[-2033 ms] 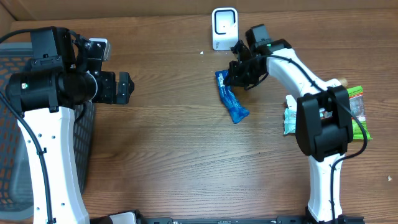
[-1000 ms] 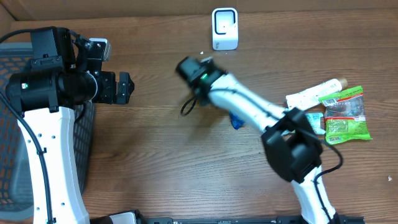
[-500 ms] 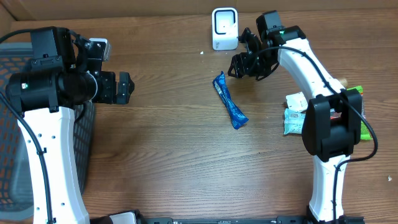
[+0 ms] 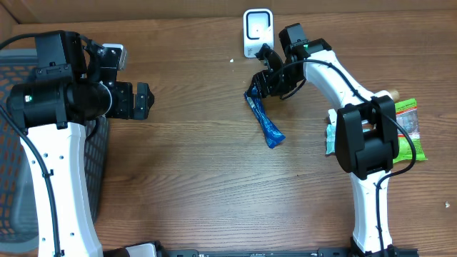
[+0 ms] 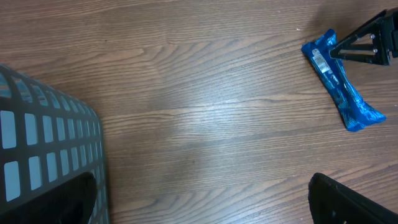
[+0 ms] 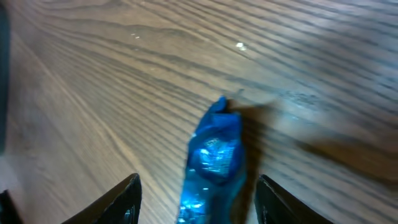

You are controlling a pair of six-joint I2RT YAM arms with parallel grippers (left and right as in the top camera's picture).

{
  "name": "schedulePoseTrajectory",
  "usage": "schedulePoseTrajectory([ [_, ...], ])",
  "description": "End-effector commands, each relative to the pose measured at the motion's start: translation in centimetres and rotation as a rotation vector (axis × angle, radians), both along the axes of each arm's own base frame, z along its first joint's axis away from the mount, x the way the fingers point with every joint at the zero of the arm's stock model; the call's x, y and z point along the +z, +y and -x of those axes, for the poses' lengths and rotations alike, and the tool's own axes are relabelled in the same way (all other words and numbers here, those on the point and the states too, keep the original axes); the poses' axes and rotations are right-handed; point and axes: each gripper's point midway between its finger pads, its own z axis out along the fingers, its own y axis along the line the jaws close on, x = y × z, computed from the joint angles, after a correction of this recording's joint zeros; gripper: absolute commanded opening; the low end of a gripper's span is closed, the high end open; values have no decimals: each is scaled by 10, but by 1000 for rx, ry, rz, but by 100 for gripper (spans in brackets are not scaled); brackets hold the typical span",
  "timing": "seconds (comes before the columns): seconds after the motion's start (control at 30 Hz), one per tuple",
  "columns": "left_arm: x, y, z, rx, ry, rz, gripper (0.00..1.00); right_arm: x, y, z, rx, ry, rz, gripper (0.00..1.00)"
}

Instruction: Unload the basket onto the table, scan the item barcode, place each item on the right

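Pickup step: right gripper [image 6: 198,190] jaws apart, straddling blue packet [image 4: 265,120] near bench's far edge; next clamp, lift, show barcode to scanner [image 4: 258,28]; left gripper [image 4: 145,100] spread wide, idle.

Packet [image 4: 264,118] lies on table [image 4: 214,164] before the scanner [image 4: 258,32], basket [image 5: 43,149] far left.

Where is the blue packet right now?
Overhead, the blue packet lies right of centre, below the white scanner, its upper end between the right gripper's open fingers.
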Motion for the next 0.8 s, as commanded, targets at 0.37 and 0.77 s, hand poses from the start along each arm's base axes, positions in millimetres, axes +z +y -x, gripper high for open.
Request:
schedulePoseTrajectory([
  [0.37,0,-1,-3,-8,-2,5,100,-20,-12,-8,14,-28,42,45],
  [0.77,0,-1,-3,-8,-2,6,100,-31,-12,3,20,8,32,22],
])
